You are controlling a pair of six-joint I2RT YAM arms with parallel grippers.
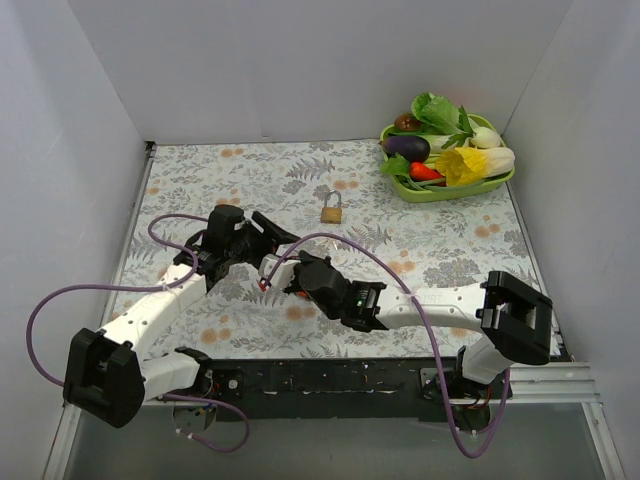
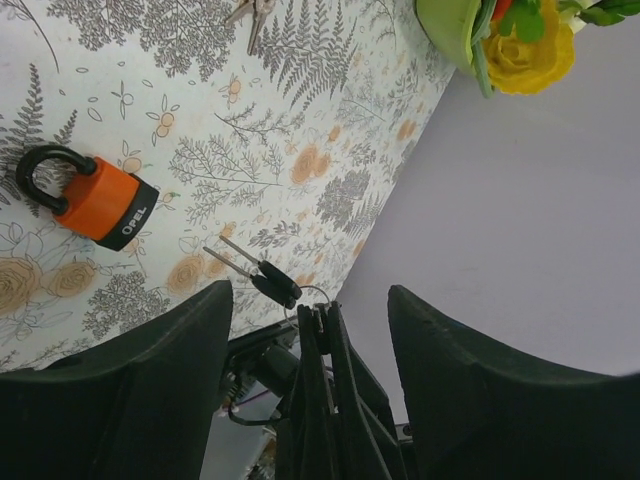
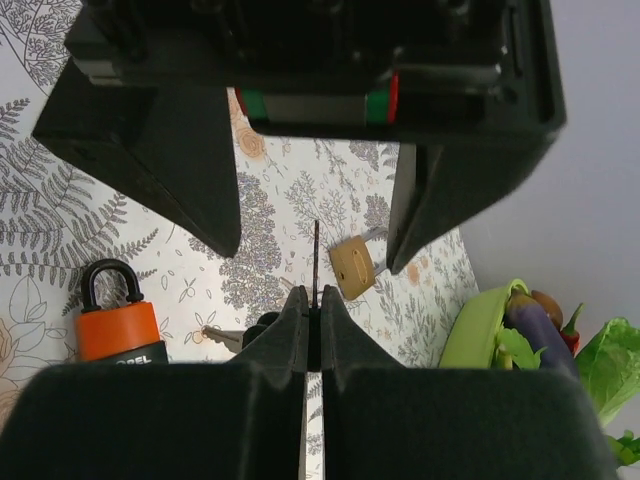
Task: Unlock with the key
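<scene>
Pinching the key ring (image 2: 318, 292) between pressed-together fingers, the right gripper (image 3: 312, 298) holds the black-headed keys (image 2: 265, 277) well above the table and the orange padlock (image 2: 97, 200). Left gripper (image 3: 312, 258): fingers spread wide, facing the right gripper. Brass padlock (image 1: 332, 208): well apart, farther back.

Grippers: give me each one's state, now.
Left gripper: jaws open, holding nothing.
Right gripper: jaws shut on the key ring.
</scene>
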